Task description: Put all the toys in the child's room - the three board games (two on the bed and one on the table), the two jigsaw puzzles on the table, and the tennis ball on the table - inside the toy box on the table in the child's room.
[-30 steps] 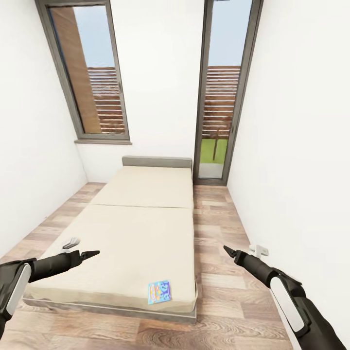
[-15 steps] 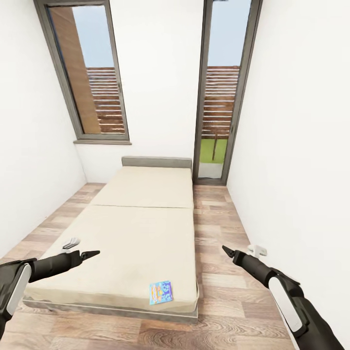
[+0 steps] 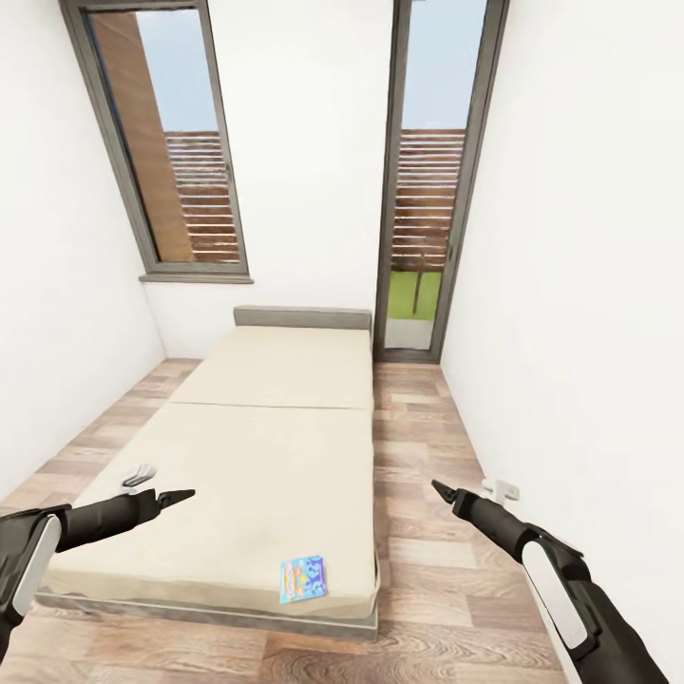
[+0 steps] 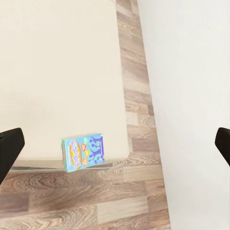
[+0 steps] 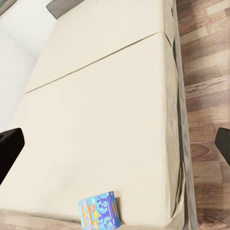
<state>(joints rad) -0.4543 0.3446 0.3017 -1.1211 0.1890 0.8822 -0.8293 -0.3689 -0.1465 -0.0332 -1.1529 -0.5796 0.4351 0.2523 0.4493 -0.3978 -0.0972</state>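
Fingers of both arms hang empty over the foot of the bed (image 3: 275, 456): the left fingers (image 3: 176, 496) look pressed to a single dark tip above the bed's near left part, while the right fingers (image 3: 445, 492) also look closed to a point, held out over the plank floor (image 3: 418, 446) beside the bed's right edge. In each wrist view, though, two dark fingertips sit wide apart at the frame's sides, so the true state of either pair cannot be told.

A small blue cartoon-printed board game (image 3: 304, 579) lies flat near the bed's near right corner, just inside the near edge, with neither arm touching it. From the left wrist view the same box (image 4: 83, 152) sits close to the mattress lip, the floor directly beyond.

Risk starts there. A thin box lying flat on soft bedding gives fingers little to bite, and a sideways nudge could likely slide it off the near edge onto the floor. A downward press may sink it into the mattress instead of lifting it. Since the right arm stands off the bed's right edge, it would have to swing inward, and a low sweep could clip the corner.

Farther on, the mattress seam (image 3: 266, 403) crosses the bed, then a grey headboard (image 3: 302, 315), a window (image 3: 171, 142) and a glazed door (image 3: 432, 180) close the narrow white room.
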